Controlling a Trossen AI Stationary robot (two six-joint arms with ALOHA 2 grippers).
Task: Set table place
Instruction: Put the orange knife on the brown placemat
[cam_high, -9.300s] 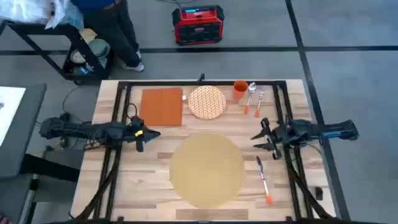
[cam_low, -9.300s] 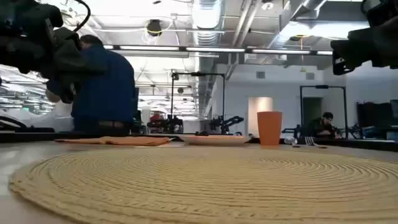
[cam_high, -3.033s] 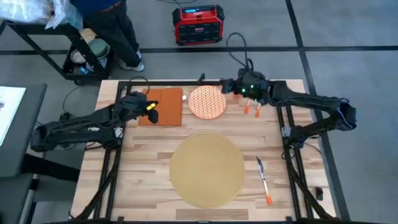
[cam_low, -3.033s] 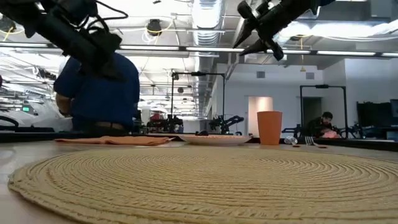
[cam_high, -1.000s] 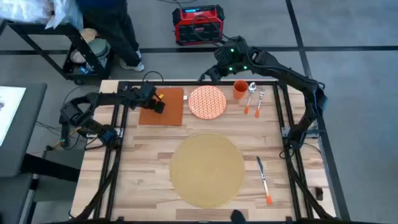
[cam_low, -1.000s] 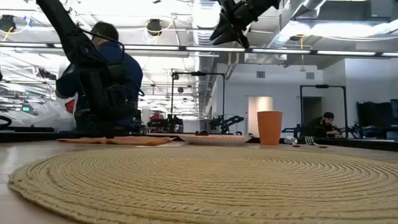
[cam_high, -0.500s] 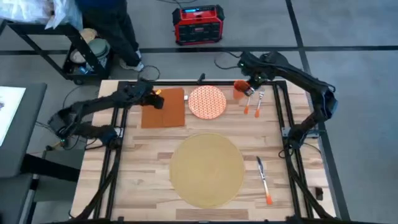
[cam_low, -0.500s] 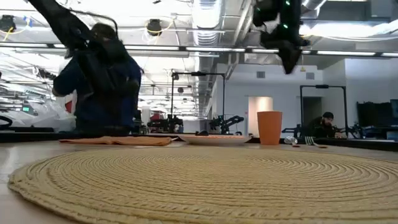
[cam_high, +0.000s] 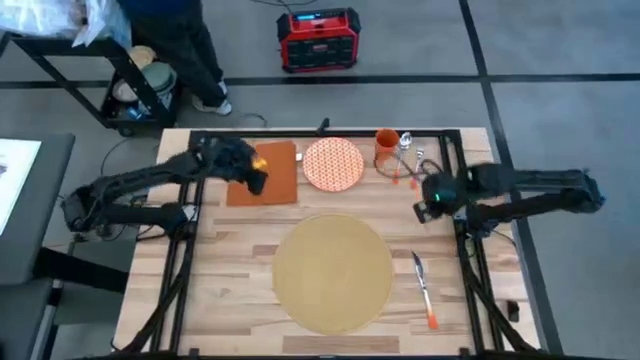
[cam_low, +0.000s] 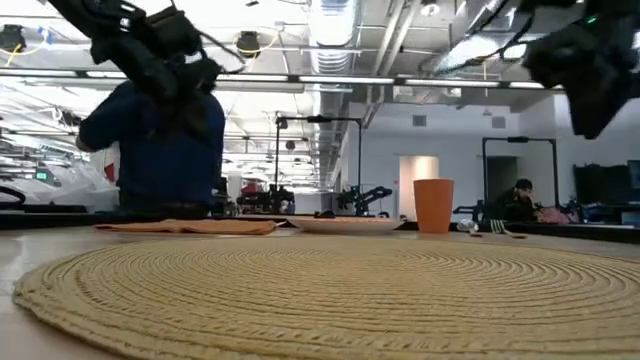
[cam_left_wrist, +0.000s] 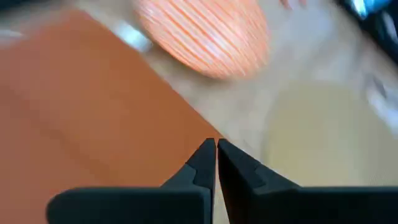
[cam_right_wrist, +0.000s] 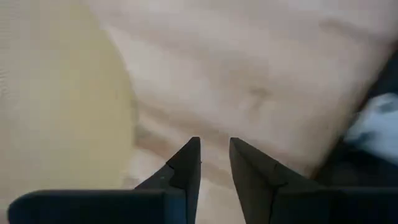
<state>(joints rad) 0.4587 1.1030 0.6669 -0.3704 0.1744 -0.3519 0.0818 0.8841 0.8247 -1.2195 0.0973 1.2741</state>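
The table (cam_high: 230, 260) bears the place, a large round tan mat (cam_high: 332, 270), near its front middle; it fills the low view (cam_low: 320, 290). My left gripper (cam_high: 255, 172) hangs shut high above the right part of the rust-orange napkin (cam_high: 262, 172), and its tips (cam_left_wrist: 216, 152) show over the napkin's edge (cam_left_wrist: 93, 106). My right gripper (cam_high: 430, 203) hovers over bare wood just right of the mat, its fingers (cam_right_wrist: 214, 152) a little apart with nothing between them; the mat's edge (cam_right_wrist: 56, 93) lies beside them.
At the far edge lie an orange-and-white plate (cam_high: 333, 163), an orange cup (cam_high: 387, 145), and a spoon and a fork (cam_high: 410, 155). A knife with an orange handle (cam_high: 424, 290) lies right of the mat. Black frame rails (cam_high: 185, 250) cross the table. A person (cam_low: 160, 150) stands beyond it.
My right gripper has swung from behind the plate, past the cup, toward the table's near and right side, and now stands right of the mat. My left gripper has risen from just above the napkin to well above it. The napkin stays flat.
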